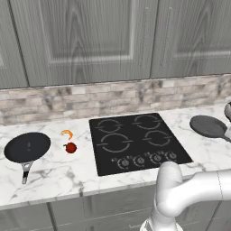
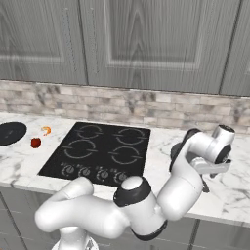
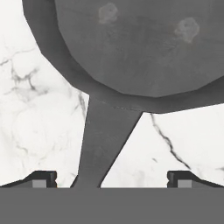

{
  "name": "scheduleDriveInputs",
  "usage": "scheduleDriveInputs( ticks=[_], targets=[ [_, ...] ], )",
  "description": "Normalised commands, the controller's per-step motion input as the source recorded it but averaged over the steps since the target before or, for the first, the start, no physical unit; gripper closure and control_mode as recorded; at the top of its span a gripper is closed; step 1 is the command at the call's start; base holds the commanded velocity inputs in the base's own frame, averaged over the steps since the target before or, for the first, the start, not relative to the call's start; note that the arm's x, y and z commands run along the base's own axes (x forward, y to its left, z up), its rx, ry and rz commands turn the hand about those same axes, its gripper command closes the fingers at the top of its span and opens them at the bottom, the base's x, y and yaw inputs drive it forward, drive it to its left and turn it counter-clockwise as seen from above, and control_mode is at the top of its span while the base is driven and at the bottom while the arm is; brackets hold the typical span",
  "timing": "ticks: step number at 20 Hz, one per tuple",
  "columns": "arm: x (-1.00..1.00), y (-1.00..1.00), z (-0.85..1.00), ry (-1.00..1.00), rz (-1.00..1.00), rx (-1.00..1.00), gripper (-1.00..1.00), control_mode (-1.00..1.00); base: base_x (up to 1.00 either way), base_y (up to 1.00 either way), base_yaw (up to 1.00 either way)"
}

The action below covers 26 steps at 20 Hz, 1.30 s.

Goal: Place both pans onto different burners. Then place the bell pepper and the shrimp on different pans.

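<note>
Cooktop [image 1: 135, 140] bare; all four burners [image 1: 115, 143] unoccupied. Grey pan [image 1: 206, 126] sits on the counter right of the cooktop; black pan [image 1: 27, 147] on the counter to its left. Bell pepper [image 1: 70, 147] and shrimp [image 1: 67, 133] lie between black pan and cooktop. My gripper [image 3: 111, 181] hangs over the grey pan's handle [image 3: 105, 144], fingers spread wide, holding nothing. Step in hand: first pan pickup. Next I judge: centre on the handle, descend, close
</note>
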Motion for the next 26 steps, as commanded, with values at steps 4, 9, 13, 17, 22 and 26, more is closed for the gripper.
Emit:
scheduleDriveInputs(
  ticks=[4, 9, 13, 17, 22, 26],
  targets=[
    [0.00, -0.07, -0.24, 0.02, 0.00, 0.03, -1.00, -1.00, 0.00, 0.00, 0.00],
    [0.00, 0.00, -0.23, 0.02, 0.00, 0.00, -1.00, -1.00, 0.00, 0.00, 0.00],
    [0.00, 0.00, -0.26, 0.00, 0.00, 0.00, -1.00, -1.00, 0.00, 0.00, 0.00],
    [0.00, 0.00, -0.16, 0.00, 0.00, 0.00, -1.00, -1.00, 0.00, 0.00, 0.00],
    [0.00, 0.00, 0.00, 0.00, 0.00, 0.00, 1.00, -1.00, 0.00, 0.00, 0.00],
    [0.00, 0.00, 0.00, 0.00, 0.00, 0.00, 1.00, -1.00, 0.00, 0.00, 0.00]
  ],
)
